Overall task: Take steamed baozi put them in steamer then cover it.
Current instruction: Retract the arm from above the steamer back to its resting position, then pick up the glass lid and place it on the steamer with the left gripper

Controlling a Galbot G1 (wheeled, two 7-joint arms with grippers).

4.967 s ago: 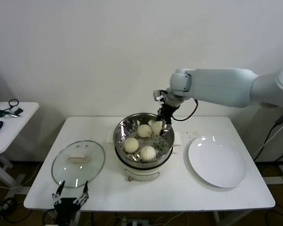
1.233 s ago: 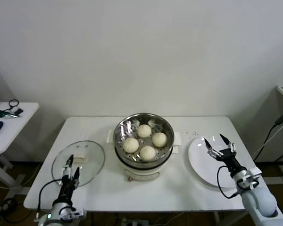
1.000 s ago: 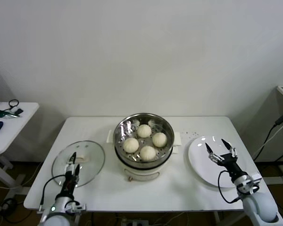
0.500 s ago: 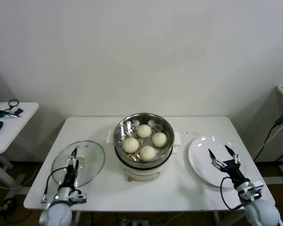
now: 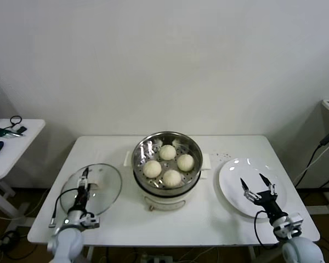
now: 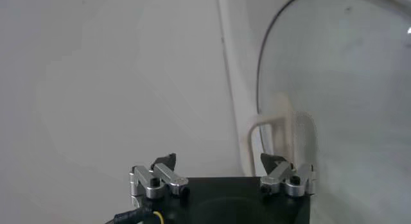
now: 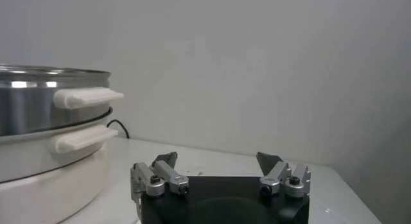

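Since the earlier frames, the right arm has been drawn back from the steamer [image 5: 167,163], where all four steamed baozi [image 5: 168,163] now lie on the perforated tray. Loading is judged done; covering remains. The glass cover [image 5: 91,189] lies on the table, left of the steamer, with the left gripper [image 5: 85,178] spread above it. The right gripper [image 5: 258,185] is spread over the white plate [image 5: 233,181].

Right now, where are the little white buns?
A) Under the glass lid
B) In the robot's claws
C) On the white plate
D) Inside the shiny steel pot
D: all four buns sit on the perforated tray inside the steel pot; the white plate is bare, the glass lid lies flat on the table left of the pot, and both claws, left and right, are open and hold nothing.
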